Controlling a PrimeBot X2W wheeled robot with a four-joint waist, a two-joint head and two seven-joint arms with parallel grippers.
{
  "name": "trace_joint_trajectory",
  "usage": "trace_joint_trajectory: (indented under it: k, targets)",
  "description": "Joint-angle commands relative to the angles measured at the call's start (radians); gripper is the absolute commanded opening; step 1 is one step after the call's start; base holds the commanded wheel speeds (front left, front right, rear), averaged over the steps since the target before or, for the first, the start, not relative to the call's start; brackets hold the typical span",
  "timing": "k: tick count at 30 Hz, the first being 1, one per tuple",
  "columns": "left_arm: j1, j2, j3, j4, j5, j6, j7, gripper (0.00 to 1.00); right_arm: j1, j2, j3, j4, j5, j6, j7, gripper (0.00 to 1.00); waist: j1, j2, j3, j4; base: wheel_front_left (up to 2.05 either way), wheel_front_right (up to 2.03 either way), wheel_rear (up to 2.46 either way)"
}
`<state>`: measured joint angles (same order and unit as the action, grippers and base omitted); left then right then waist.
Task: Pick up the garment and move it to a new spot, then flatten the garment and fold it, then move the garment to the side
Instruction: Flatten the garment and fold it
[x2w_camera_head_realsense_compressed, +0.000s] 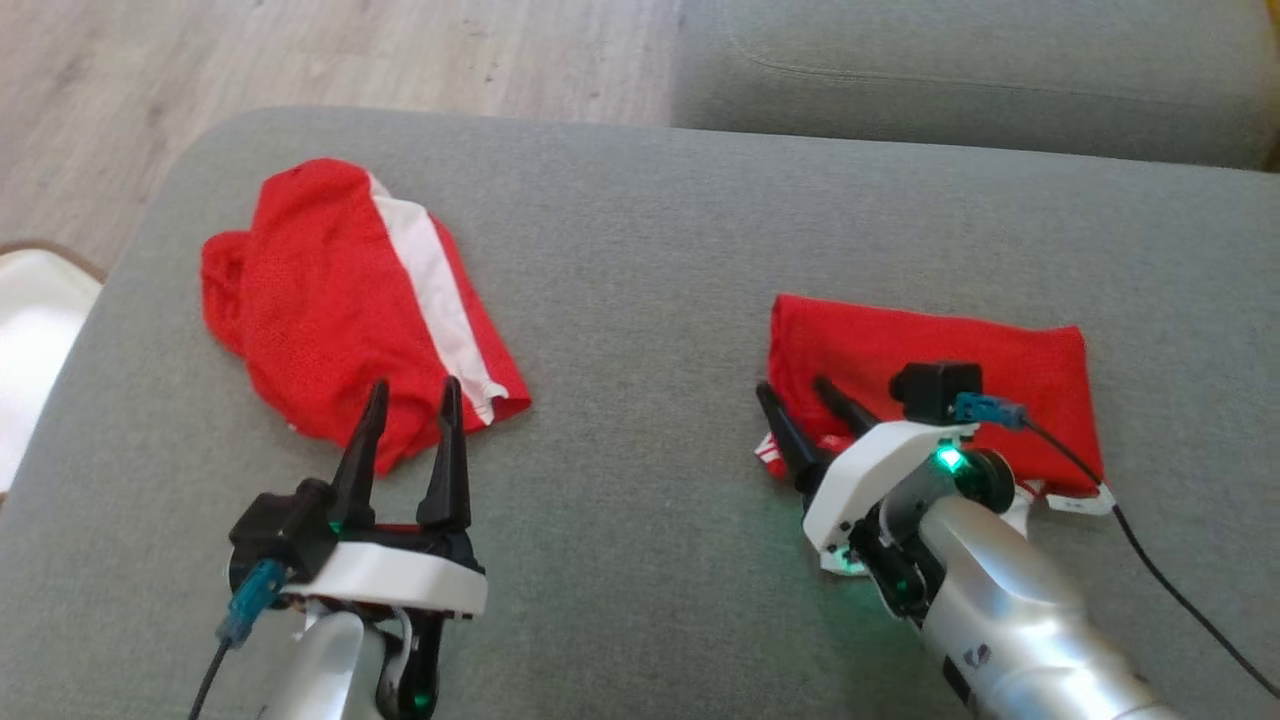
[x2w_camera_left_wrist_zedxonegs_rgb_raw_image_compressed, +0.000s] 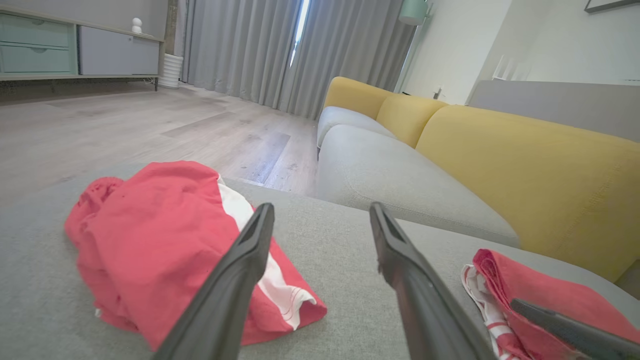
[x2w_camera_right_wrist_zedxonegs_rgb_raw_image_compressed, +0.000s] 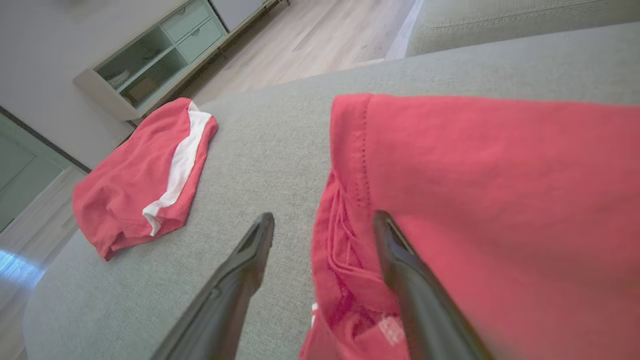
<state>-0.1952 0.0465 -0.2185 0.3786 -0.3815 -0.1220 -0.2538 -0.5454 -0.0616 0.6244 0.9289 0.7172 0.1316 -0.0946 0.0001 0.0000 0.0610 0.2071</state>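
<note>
Grey cushion (x2w_camera_head_realsense_compressed: 640, 230) is carrying two red garments, well apart. Folded garment (x2w_camera_head_realsense_compressed: 930, 345) is lying on the right side as a flat rectangle, long axis running left-right, with white label bits poking out at its near edge. Right gripper (x2w_camera_head_realsense_compressed: 790, 385) is sitting at its near-left corner, jaws standing apart and gripping nothing. In the right wrist view one finger (x2w_camera_right_wrist_zedxonegs_rgb_raw_image_compressed: 400, 260) is lying over the red cloth and the other (x2w_camera_right_wrist_zedxonegs_rgb_raw_image_compressed: 245, 260) over bare cushion, so the garment's left edge is running between them. Can't tell if the fingertips are touching the cloth. Loose garment (x2w_camera_head_realsense_compressed: 330, 300), red with a white stripe, is lying rumpled on the far-left part of the cushion, long axis slanting from far-left to near-right. Left gripper (x2w_camera_head_realsense_compressed: 416, 383) is hanging just near of its near-right end, jaws wide apart and empty, fingers pointing far. In the left wrist view the cloth is lying mostly left of the jaw gap, not centred in it. Judging from this, the folded piece is still being worked on. If the loose one is coming next, the left arm is clearly nearer, and it would be needing a small shift far and left to bring cloth between the jaws.
</note>
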Motion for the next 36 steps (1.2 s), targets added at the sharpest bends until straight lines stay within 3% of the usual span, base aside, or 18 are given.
trace_joint_trajectory:
  k: [1, 5, 8, 14, 20, 24, 29, 36]
  targets:
    - [-0.039, 0.004, 0.037, -0.033, -0.006, 0.007, -0.008, 1.0, -0.056, 0.011, 0.017, -0.027, 0.014, -0.001, -0.033, 1.0, -0.0001, 0.0, -0.005, -0.02, 0.0, 0.0, 0.0]
    - [-0.038, 0.004, 0.043, -0.041, -0.009, 0.008, -0.008, 1.0, -0.106, 0.011, 0.0, -0.01, 0.027, -0.001, -0.1, 1.0, -0.0001, 0.0, -0.017, -0.057, 0.0, 0.0, 0.0]
    - [-0.032, 0.004, 0.054, -0.053, -0.011, 0.012, -0.008, 1.0, -0.152, 0.007, -0.039, 0.03, -0.032, -0.001, -0.141, 1.0, -0.0001, 0.0, -0.028, -0.092, 0.0, 0.0, 0.0]
    - [-0.02, 0.004, 0.068, -0.073, -0.009, 0.016, -0.008, 1.0, -0.182, -0.112, -0.162, 0.034, -0.179, -0.001, -0.166, 1.0, -0.0001, 0.0, -0.052, -0.149, 0.0, 0.0, 0.0]
    - [-0.004, 0.004, 0.071, -0.089, -0.005, 0.019, -0.008, 1.0, -0.08, -0.188, -0.332, -0.113, -0.378, -0.001, -0.167, 1.0, -0.0001, 0.0, -0.068, -0.19, 0.0, 0.0, 0.0]
    - [0.013, 0.004, 0.07, -0.097, 0.008, 0.02, -0.008, 1.0, 0.054, -0.15, -0.474, -0.235, -0.498, -0.001, -0.167, 1.0, -0.0001, 0.0, -0.072, -0.208, 0.0, 0.0, 0.0]
    - [0.041, 0.004, 0.076, -0.108, 0.02, 0.02, -0.008, 1.0, 0.215, -0.055, -0.614, -0.386, -0.622, -0.001, -0.167, 1.0, -0.0001, 0.0, -0.069, -0.226, 0.0, 0.0, 0.0]
    - [0.068, 0.004, 0.09, -0.123, 0.036, 0.017, -0.008, 1.0, 0.349, 0.005, -0.671, -0.505, -0.681, -0.001, -0.167, 1.0, -0.0001, 0.0, -0.062, -0.239, 0.0, 0.0, 0.0]
